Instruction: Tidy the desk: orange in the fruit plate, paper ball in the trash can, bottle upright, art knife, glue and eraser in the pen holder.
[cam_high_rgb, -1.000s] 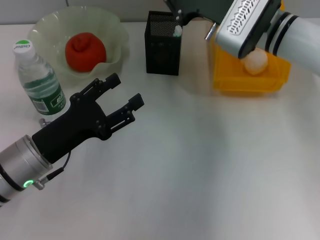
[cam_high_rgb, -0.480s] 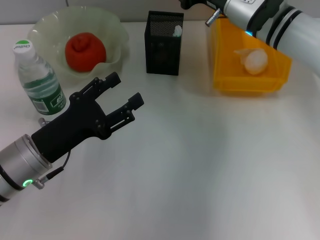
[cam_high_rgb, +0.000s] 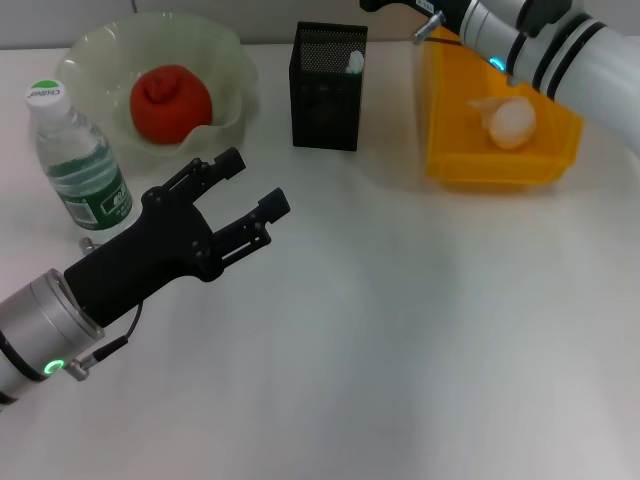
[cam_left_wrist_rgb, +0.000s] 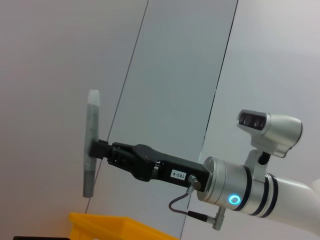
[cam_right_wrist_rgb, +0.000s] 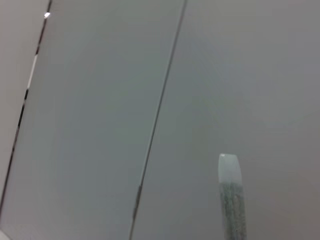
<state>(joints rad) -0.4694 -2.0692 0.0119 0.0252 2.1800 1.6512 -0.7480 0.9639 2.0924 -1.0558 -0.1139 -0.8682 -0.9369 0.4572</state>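
While left gripper (cam_high_rgb: 257, 182) hangs mid-desk, jaws wide, empty, right gripper (cam_left_wrist_rgb: 101, 150) pinches art knife (cam_left_wrist_rgb: 92, 115)

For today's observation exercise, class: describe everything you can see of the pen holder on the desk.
The pen holder is a tall, square box of black metal mesh with an open top. It stands upright at the back of the white desk, between the fruit plate and the trash can, touching neither. Something pale pokes up at one inner corner; what it is cannot be told. No gripper touches the holder.
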